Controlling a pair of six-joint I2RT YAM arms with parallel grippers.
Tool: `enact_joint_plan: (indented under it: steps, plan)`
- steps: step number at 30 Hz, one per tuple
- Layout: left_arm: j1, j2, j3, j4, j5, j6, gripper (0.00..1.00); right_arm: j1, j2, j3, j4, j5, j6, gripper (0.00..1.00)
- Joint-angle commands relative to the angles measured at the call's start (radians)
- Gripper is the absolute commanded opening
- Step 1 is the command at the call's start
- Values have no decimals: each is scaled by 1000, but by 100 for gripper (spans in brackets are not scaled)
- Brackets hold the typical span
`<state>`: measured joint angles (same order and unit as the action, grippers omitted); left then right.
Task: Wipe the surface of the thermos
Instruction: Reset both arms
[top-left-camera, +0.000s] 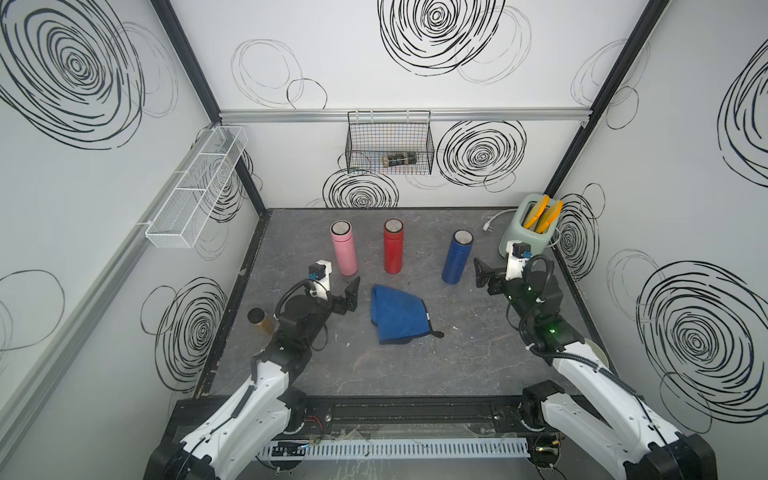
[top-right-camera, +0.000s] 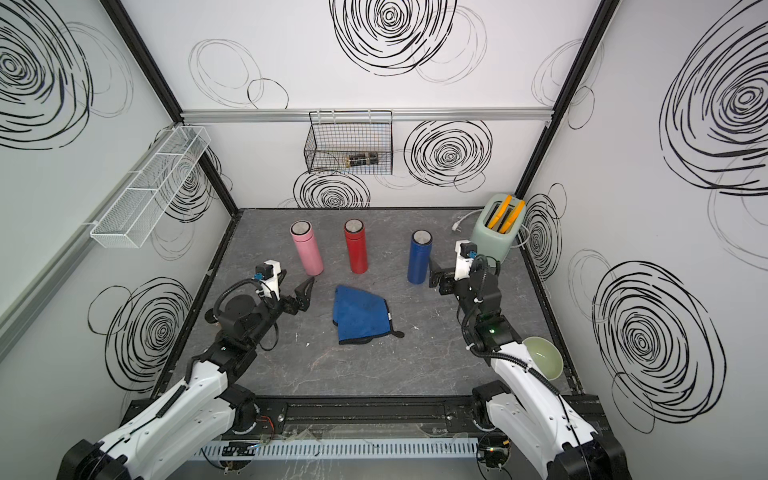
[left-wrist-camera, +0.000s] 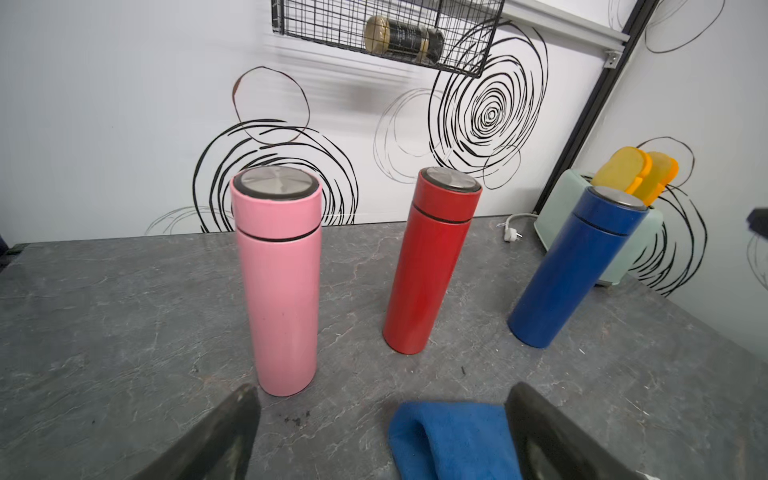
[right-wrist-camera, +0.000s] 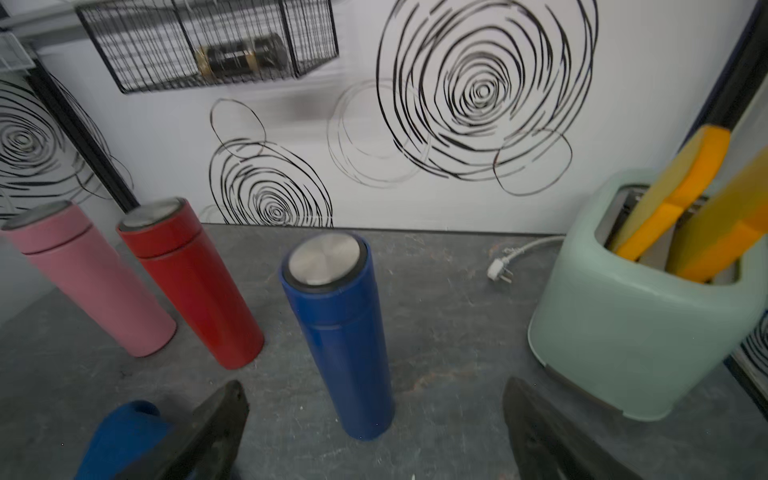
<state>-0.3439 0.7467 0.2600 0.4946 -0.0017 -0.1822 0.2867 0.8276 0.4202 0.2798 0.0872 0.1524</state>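
so the 2 top views sit high over the near edge of the table (top-left-camera: 415, 374), looking down and toward the back wall (top-left-camera: 374, 75), far enough off to take in the whole tabletop. each wrist cam rides low right behind its pincer, facing that same wall: left pincer (left-wrist-camera: 382, 388) has the pink thermos (left-wrist-camera: 282, 291) close ahead, right pincer (right-wrist-camera: 374, 381) has the blue thermos (right-wrist-camera: 345, 332) close ahead. both wrist views share those 2, the red thermos (left-wrist-camera: 428, 266), the wire basket (right-wrist-camera: 145, 62) and the toaster (right-wrist-camera: 631, 332)
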Motion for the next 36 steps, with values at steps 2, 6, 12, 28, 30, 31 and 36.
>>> enact_joint_plan:
  steps: [2,6,12,28,30,31,36]
  plan:
    - [19,-14,-95,290,-106,-13,96,-9,-74,-175,188,110,29,98]
    - [92,43,-182,437,-105,-27,96,-31,-125,-266,244,181,19,98]
    - [270,187,-186,574,-5,-80,96,-77,-79,-272,304,227,-28,98]
    - [492,469,-202,810,56,-7,96,-177,308,-242,604,222,-30,98]
    - [496,484,-202,833,50,4,96,-182,343,-245,645,228,-34,98]
    - [500,497,-202,844,52,-5,96,-185,364,-244,662,230,-40,98]
    - [477,623,-183,959,104,7,96,-192,451,-212,722,229,-55,98]
